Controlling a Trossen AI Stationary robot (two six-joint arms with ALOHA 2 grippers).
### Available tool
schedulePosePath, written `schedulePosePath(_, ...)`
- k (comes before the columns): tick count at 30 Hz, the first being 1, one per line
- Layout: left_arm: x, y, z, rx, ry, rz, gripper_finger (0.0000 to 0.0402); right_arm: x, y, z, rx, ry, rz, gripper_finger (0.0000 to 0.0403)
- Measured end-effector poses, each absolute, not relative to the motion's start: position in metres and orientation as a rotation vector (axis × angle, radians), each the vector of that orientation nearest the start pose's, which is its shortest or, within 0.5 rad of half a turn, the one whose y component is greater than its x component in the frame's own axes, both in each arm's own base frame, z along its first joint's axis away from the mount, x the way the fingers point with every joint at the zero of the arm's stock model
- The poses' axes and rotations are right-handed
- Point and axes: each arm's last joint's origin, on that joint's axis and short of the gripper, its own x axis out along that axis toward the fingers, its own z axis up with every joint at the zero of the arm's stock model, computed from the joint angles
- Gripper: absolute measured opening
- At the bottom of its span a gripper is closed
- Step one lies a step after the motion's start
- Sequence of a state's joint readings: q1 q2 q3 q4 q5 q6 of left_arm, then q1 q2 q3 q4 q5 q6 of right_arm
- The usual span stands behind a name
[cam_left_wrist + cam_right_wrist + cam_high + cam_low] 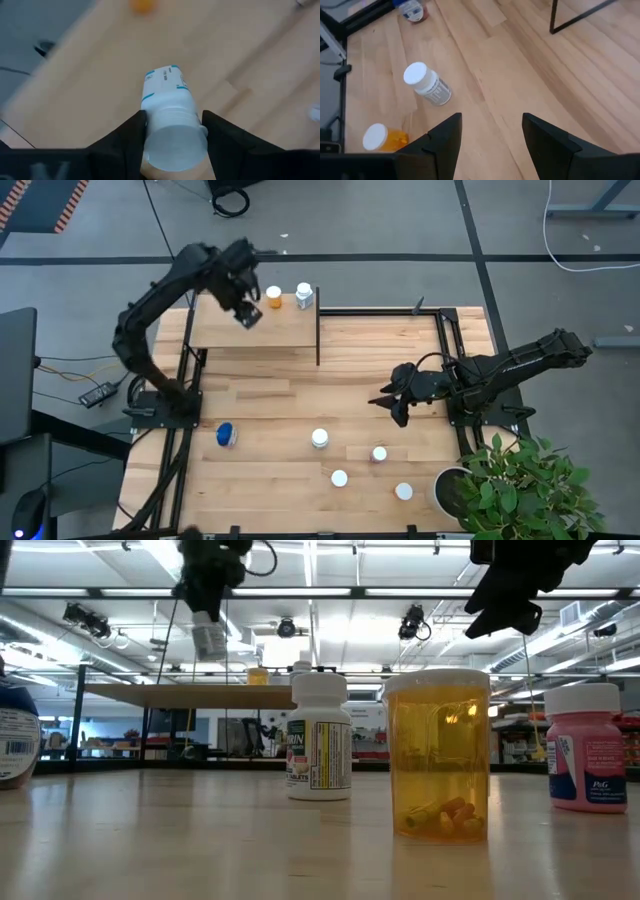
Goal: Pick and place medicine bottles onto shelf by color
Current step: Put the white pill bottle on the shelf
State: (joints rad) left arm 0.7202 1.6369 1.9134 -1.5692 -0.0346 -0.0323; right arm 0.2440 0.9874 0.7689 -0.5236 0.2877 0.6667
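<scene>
From above, the left pincer (245, 311) hung over the shelf (225, 330) at about eleven o'clock on the bench (280, 400), closed on a white medicine bottle (248, 316); an orange bottle (273, 297) and a white bottle (304, 297) already stood on the shelf's far edge, just beside each other. The right pincer (397, 406) waited at about three o'clock, above bare planks. Still on the bench were a blue bottle (226, 435) near eight o'clock and four white-capped bottles (320, 439) between six and five o'clock, so by my count two were placed, one was in transit and five remained. A potted plant (520, 485) sat at the five o'clock corner. At bench height, the carried bottle (209, 638) hung label-out above the shelf board (190, 695); nearer stood a white labelled bottle (319, 736), an amber pill bottle (437, 754) and a pink bottle (586, 748), with a workshop of ceiling lights behind. The left wrist camera showed the dark fingers (125, 142) pressed on either side of the white bottle (170, 125), cap towards the lens, over light wood. The right wrist camera showed its fingers (447, 137) standing apart with nothing between them, a white bottle (426, 83) and an orange one (382, 137) standing upright beyond on pale planks.
</scene>
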Motion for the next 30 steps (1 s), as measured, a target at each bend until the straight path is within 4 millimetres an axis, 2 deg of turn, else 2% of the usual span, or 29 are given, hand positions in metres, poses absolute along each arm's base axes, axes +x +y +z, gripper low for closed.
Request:
schedulePosePath(6, 0.215, 0.243, 0.381, -0.435, 1.317, 0.702, 0.0192, 0.193, 0.038, 0.265, 0.525, 0.636, -0.345, 0.0216)
schedulePosePath(11, 0.215, 0.272, 0.357, -0.480, 1.388, 0.715, 0.0186, 0.193, 0.038, 0.265, 0.541, 0.622, -0.370, 0.0216)
schedulePosePath(17, 0.211, 0.282, 0.350, -0.485, 1.413, 0.716, 0.0189, 0.193, 0.038, 0.265, 0.546, 0.621, -0.372, 0.0216)
schedulePosePath(21, 0.208, 0.284, 0.349, -0.469, 1.428, 0.736, 0.0199, 0.193, 0.037, 0.265, 0.539, 0.612, -0.388, 0.0216)
schedulePosePath(30, 0.207, 0.286, 0.349, -0.435, 1.439, 0.713, 0.0196, 0.194, 0.032, 0.265, 0.531, 0.606, -0.411, 0.0216)
